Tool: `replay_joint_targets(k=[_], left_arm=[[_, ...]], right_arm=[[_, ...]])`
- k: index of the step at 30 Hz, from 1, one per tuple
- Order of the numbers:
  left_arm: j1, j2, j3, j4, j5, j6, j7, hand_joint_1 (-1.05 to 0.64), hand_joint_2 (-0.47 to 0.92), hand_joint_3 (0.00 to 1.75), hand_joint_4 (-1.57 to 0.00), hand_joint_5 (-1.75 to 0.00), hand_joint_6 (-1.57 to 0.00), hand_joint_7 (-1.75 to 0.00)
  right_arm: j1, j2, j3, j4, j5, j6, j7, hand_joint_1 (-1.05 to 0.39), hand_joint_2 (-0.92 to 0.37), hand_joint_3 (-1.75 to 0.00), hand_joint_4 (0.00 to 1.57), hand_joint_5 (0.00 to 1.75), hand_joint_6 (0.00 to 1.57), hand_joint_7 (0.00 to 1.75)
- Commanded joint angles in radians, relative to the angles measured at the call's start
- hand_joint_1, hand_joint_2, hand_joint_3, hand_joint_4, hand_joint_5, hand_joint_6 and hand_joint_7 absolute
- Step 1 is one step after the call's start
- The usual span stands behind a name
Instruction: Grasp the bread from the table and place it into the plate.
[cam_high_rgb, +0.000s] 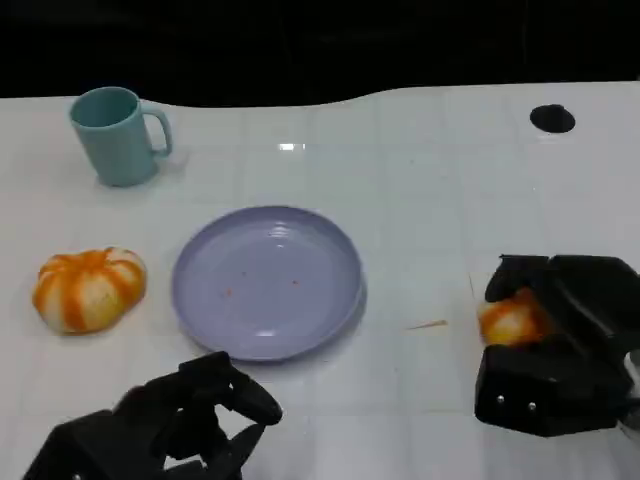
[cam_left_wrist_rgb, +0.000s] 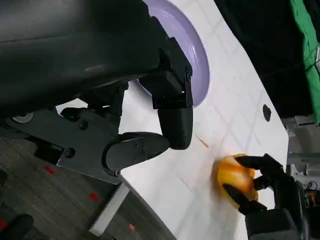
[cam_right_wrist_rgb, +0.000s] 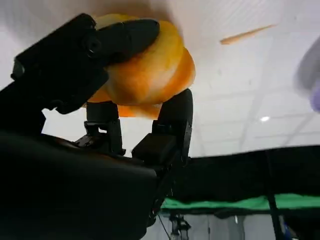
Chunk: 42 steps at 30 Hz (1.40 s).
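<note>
White tiled table (cam_high_rgb: 430, 200) runs back to a black backdrop. On it, the right hand (cam_high_rgb: 555, 345) grasps an orange bread roll (cam_high_rgb: 512, 320), its fingers (cam_right_wrist_rgb: 125, 37) wrapped over the crust, well right of the purple plate (cam_high_rgb: 267, 282). The left hand (cam_high_rgb: 175, 425) hovers near the plate's front rim, fingers closed, holding nothing. A second roll (cam_high_rgb: 90, 288) lies left of the plate, a teal mug (cam_high_rgb: 118, 135) behind it.
</note>
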Motion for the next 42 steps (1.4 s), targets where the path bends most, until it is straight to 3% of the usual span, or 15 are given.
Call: replay_joint_targets(k=[1, 5, 10, 17, 19, 25, 34, 42], left_arm=[[-0.003, 0.002, 0.0, -0.009, 0.004, 0.006, 0.007, -0.24, 0.77, 0.7, -0.67, -1.75, -0.62, -1.3], [-0.004, -0.004, -0.001, -0.014, 0.001, 0.019, 0.01, -0.24, 0.77, 0.7, -0.65, -1.75, -0.62, -1.3], [-0.01, -0.001, -0.003, -0.003, 0.01, 0.009, 0.009, -0.23, 0.77, 0.71, -0.64, -1.75, -0.62, -1.3], [-0.008, 0.003, -0.007, 0.012, 0.027, -0.021, 0.009, -0.22, 0.77, 0.7, -0.66, -1.75, -0.62, -1.31], [-0.003, 0.001, -0.002, 0.013, 0.02, -0.022, 0.004, -0.22, 0.77, 0.7, -0.66, -1.75, -0.62, -1.3], [0.007, 0.0, -0.004, 0.018, 0.015, -0.031, 0.001, -0.2, 0.78, 0.71, -0.65, -1.75, -0.62, -1.31], [0.02, 0.002, -0.013, 0.007, 0.026, -0.036, 0.005, -0.21, 0.77, 0.72, -0.62, -1.75, -0.61, -1.31], [0.031, 0.0, -0.012, 0.007, 0.025, -0.047, 0.005, -0.21, 0.78, 0.72, -0.64, -1.75, -0.6, -1.3]], right_arm=[[-0.001, -0.002, -0.011, -0.021, 0.023, -0.026, -0.027, -0.15, -0.43, -1.03, 0.89, 1.75, 0.75, 1.55], [0.001, 0.012, -0.021, -0.046, 0.06, -0.08, -0.055, -0.14, -0.41, -1.1, 0.86, 1.75, 0.69, 1.7], [0.001, 0.033, -0.027, -0.068, 0.087, -0.13, -0.081, -0.15, -0.38, -1.1, 0.91, 1.75, 0.7, 1.74], [-0.001, 0.063, -0.024, -0.088, 0.106, -0.197, -0.112, -0.1, -0.22, -1.36, 0.98, 1.75, 0.87, 1.49], [-0.003, 0.08, -0.024, -0.09, 0.135, -0.211, -0.096, -0.08, -0.23, -1.39, 0.99, 1.75, 0.88, 1.47], [-0.011, 0.144, -0.007, -0.086, 0.18, -0.211, -0.061, -0.07, -0.31, -1.31, 0.97, 1.75, 0.75, 1.69], [-0.12, 0.256, 0.033, 0.057, 0.177, -0.271, -0.091, -0.07, -0.23, -1.45, 1.0, 1.75, 0.76, 1.74], [-0.223, 0.339, 0.054, 0.225, 0.182, -0.33, -0.139, -0.1, -0.22, -1.48, 1.0, 1.75, 0.77, 1.75]])
